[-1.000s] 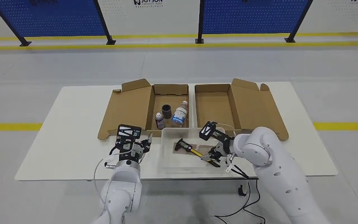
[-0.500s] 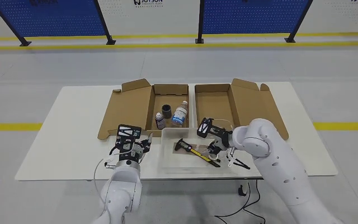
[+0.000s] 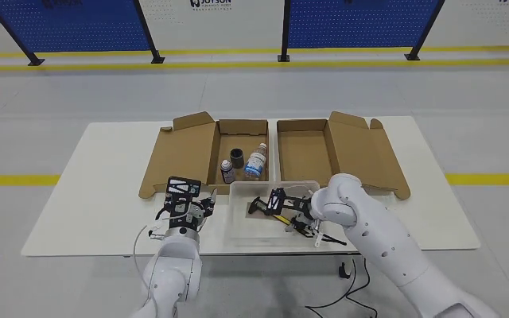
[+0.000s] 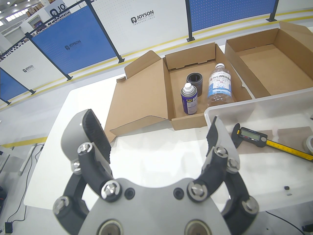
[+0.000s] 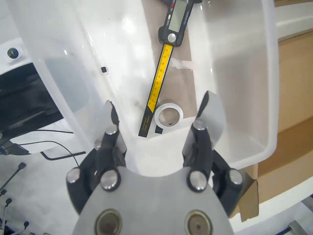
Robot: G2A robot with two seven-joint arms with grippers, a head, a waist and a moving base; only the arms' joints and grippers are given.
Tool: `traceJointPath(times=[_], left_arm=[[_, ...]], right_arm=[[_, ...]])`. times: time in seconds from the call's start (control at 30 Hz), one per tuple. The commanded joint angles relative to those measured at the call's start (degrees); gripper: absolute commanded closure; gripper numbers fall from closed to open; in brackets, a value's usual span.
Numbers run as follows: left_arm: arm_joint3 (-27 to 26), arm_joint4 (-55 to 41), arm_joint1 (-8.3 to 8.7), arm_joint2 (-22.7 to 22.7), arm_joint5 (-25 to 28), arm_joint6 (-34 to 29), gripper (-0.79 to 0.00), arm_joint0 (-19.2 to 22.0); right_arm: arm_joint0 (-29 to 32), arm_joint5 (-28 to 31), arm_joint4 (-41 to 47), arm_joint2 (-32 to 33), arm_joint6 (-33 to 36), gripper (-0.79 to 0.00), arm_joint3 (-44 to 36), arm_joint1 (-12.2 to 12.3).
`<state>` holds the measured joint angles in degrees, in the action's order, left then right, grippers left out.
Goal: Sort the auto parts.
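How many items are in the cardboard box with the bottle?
3 in the box: a spray can nearest the bin, a dark cylinder just behind it, and the bottle beside both. Smaller parts could be hidden behind them.

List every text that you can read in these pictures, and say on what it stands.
Partition panels: a brand mark, left unquoted.
Clear bottle: label print too small to read.
Spray can: label blurred.
Caliper: scale numerals too small; no digits visible on its display.

The caliper (image 4: 251, 138) runs off-frame in the left wrist view; the ring (image 4: 309, 145) too.
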<state>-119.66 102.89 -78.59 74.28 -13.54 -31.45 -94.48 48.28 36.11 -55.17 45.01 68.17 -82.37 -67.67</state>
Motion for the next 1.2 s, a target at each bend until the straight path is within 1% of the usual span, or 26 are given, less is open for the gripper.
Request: traceJointPath(times=[0.0, 0.07, 0.1, 0.17, 0.27, 0.43, 0.5, 0.83, 1.03, 1.17], left_arm=[[0.00, 0.00, 0.00, 0.00, 0.00, 0.00, -0.785, 0.00], [0.00, 0.00, 0.00, 0.00, 0.00, 0.00, -0.785, 0.00], [0.00, 0.00, 0.00, 0.00, 0.00, 0.00, -0.785, 0.00], [0.00, 0.00, 0.00, 0.00, 0.00, 0.00, -0.785, 0.00], [0.00, 0.00, 0.00, 0.00, 0.00, 0.00, -0.785, 0.00], [0.00, 0.00, 0.00, 0.00, 0.00, 0.00, -0.785, 0.00], [0.00, 0.00, 0.00, 0.00, 0.00, 0.00, -0.785, 0.00], [0.00, 0.00, 0.00, 0.00, 0.00, 0.00, -0.785, 0.00], [0.00, 0.00, 0.00, 0.00, 0.00, 0.00, -0.785, 0.00], [0.00, 0.00, 0.00, 0.00, 0.00, 0.00, -0.785, 0.00]], right_arm=[[-0.62, -0.14, 0.24, -0.60, 0.14, -0.453, 0.55, 0.05], [-1.09, -0.59, 0.29, -0.89, 0.59, -0.431, 1.00, 0.07], [-1.35, -0.85, 0.04, -1.08, 0.85, -0.440, 1.37, 0.06], [-1.89, -1.40, -0.56, -1.51, 1.39, -0.382, 2.04, 0.02], [-2.93, -1.90, -4.03, -3.62, 1.90, -0.391, 2.73, -0.01], [-4.18, -2.21, -6.06, -4.87, 2.03, -0.379, 4.39, -0.18], [-4.40, -2.08, -6.11, -5.01, 1.66, -0.360, 5.04, -0.27], [-5.70, -1.23, -7.07, -7.33, -0.18, -0.366, 9.20, -1.29], [-6.16, -1.96, -7.52, -8.69, -1.33, -0.339, 11.99, -2.06], [-6.46, -2.38, -7.37, -9.26, -1.94, -0.339, 13.30, -2.52]])
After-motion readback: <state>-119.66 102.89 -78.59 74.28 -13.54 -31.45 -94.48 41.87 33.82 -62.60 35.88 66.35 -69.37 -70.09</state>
